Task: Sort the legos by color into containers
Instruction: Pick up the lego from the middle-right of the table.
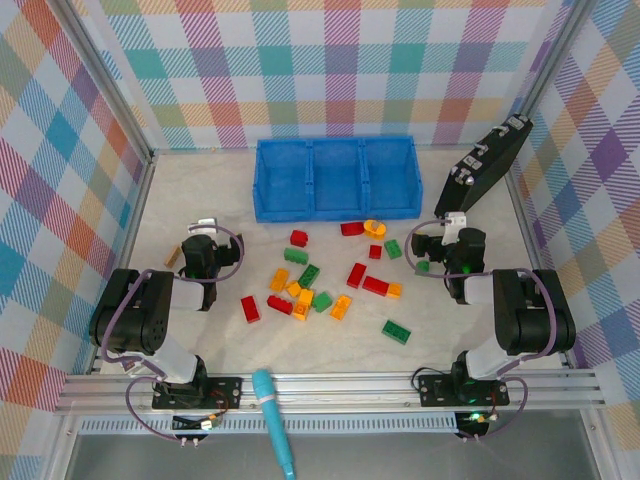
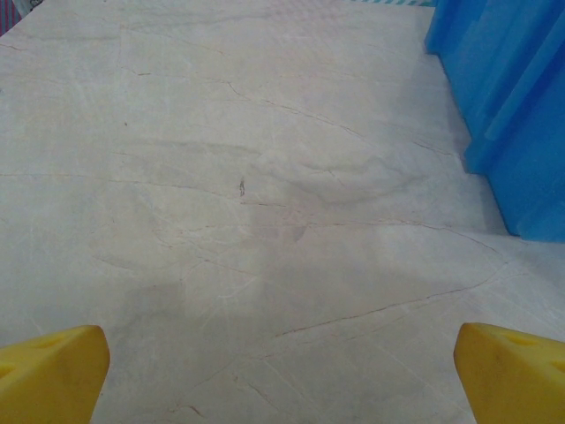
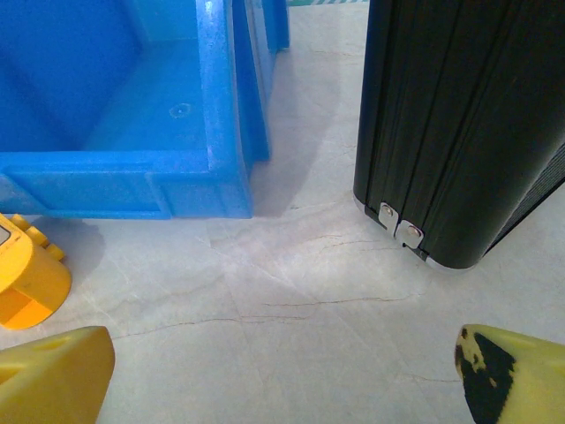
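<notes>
Red, green and orange legos (image 1: 309,275) lie scattered on the pale table in front of the blue three-compartment bin (image 1: 336,178), whose compartments look empty. One green lego (image 1: 396,330) sits apart at the near right. My left gripper (image 1: 203,228) hovers left of the pile, open, with bare table between its yellow fingertips (image 2: 48,371); the bin (image 2: 512,106) is to its right. My right gripper (image 1: 450,222) is open near the bin's right end. Between its fingertips (image 3: 516,375) is bare table, with the bin (image 3: 132,132) ahead left and an orange lego (image 3: 26,283) at the left.
A black case (image 1: 485,165) leans against the right wall, close ahead of the right gripper (image 3: 459,124). A tan wooden block (image 1: 172,256) lies by the left arm. A teal marker (image 1: 273,420) rests across the front rail. Plaid walls enclose the table.
</notes>
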You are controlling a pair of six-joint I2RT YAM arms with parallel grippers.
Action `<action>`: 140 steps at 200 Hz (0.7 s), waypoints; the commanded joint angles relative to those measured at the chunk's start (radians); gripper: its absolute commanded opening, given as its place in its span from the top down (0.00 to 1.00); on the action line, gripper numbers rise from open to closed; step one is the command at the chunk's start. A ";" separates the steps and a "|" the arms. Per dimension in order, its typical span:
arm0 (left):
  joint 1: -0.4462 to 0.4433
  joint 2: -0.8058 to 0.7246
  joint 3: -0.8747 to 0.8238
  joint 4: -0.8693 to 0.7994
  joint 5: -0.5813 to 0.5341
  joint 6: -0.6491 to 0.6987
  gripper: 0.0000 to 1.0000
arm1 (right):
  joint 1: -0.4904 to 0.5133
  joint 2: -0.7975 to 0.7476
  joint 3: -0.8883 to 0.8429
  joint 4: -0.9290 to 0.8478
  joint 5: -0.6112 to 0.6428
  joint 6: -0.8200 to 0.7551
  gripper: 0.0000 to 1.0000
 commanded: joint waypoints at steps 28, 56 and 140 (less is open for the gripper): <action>-0.004 -0.003 0.019 0.020 0.006 0.005 0.00 | -0.001 -0.014 0.020 0.010 0.001 0.016 0.01; -0.004 -0.003 0.020 0.020 0.006 0.004 0.00 | -0.002 -0.014 0.021 0.010 0.001 0.016 0.01; -0.094 -0.279 0.664 -0.931 -0.079 0.109 0.00 | 0.008 -0.360 0.292 -0.871 0.157 0.310 0.01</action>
